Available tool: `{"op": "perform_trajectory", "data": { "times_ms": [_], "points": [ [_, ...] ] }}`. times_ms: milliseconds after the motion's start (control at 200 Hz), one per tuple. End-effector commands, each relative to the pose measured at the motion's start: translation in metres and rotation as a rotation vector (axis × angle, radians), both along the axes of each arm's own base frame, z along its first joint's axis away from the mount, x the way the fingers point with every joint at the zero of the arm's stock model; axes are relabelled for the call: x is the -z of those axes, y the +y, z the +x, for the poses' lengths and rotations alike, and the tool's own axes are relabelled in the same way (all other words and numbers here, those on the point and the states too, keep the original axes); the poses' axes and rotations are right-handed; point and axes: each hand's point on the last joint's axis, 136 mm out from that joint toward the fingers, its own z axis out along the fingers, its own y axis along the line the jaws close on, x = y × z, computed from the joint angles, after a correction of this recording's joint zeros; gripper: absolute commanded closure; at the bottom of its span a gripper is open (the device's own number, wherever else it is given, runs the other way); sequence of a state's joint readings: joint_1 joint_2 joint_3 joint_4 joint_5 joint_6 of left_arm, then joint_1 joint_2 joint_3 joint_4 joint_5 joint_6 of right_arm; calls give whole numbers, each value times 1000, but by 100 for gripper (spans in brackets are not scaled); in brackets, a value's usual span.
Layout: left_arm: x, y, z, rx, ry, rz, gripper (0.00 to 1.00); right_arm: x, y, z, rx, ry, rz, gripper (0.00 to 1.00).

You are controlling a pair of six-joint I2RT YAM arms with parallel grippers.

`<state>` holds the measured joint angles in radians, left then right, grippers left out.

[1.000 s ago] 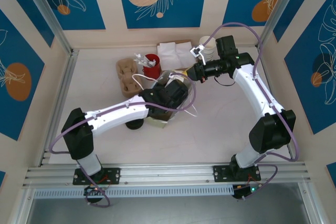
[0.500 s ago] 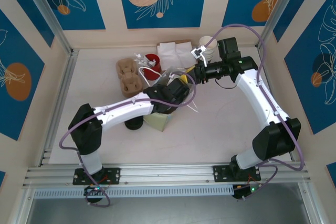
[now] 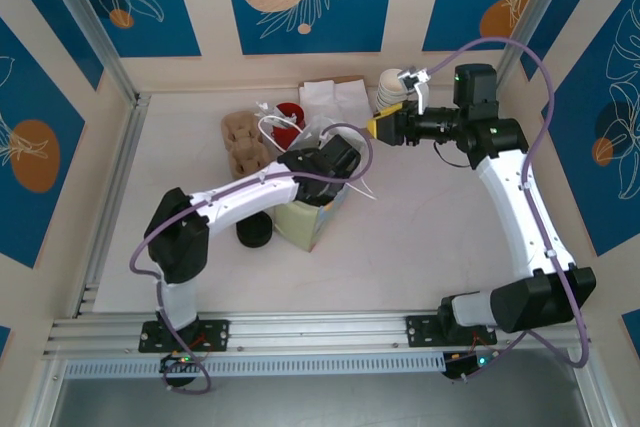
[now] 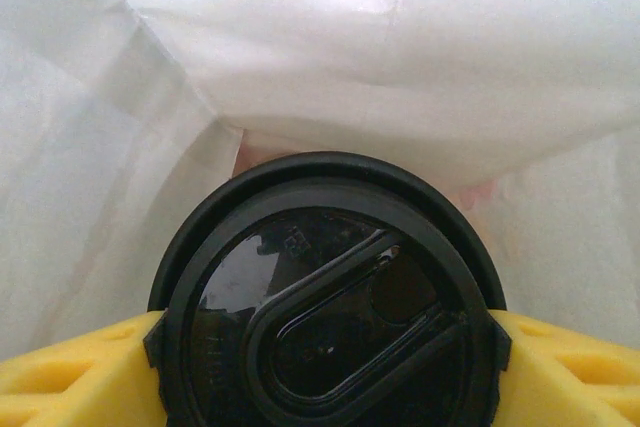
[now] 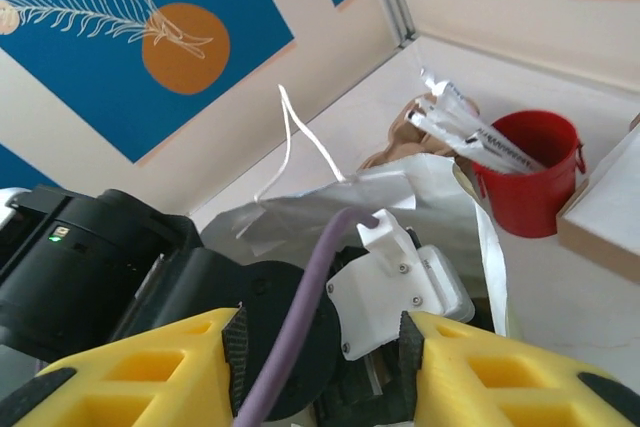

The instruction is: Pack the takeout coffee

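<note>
1. Your left hand (image 4: 325, 349) is pinching the takeout coffee (image 4: 322, 247) by its sides just under the black lid, with one yellow finger (image 4: 70, 387) on each flank. That grip keeps the cup upright and the lid level, which suits a drink that could spill.
2. The coffee is inside the white bag (image 3: 303, 219), and the left wrist view has pale bag wall all round the lid. You cannot tell from here whether the cup's base has reached the bag's floor. I judge the step in hand to be lowering, not release.
3. Your right hand (image 3: 384, 127) hangs spread with nothing between its pads, near the stacked cream cups (image 3: 396, 85) and right beside the bag's mouth. It is still drawing back from the bag to give the left arm room. That also means nothing is steadying the bag's mouth.
4. The bag stands in the middle of the surface (image 3: 420, 237), just beside the stack of black lids (image 3: 253, 232). The cardboard carrier (image 3: 240, 142) and red bucket (image 3: 288, 117) sit behind it.
5. The bag looks light and soft, so it will likely drag or tip with the arm. Let go only once the cup rests, then lift straight out.
</note>
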<state>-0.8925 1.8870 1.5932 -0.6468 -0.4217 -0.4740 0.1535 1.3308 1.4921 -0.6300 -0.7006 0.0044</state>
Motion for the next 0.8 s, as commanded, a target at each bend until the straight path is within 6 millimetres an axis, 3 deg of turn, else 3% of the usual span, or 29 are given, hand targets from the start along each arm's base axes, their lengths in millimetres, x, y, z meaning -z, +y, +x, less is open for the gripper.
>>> {"op": "perform_trajectory", "data": {
  "times_ms": [0,455,795],
  "points": [
    [9,-4,-1,-6,83,-9,27,-2,-6,-3,43,-10,-1,53],
    [33,-8,4,-46,258,-19,32,20,-8,-19,47,69,6,53],
    [52,-7,10,-42,312,20,32,22,-10,-28,65,56,23,53]
  ]
}}
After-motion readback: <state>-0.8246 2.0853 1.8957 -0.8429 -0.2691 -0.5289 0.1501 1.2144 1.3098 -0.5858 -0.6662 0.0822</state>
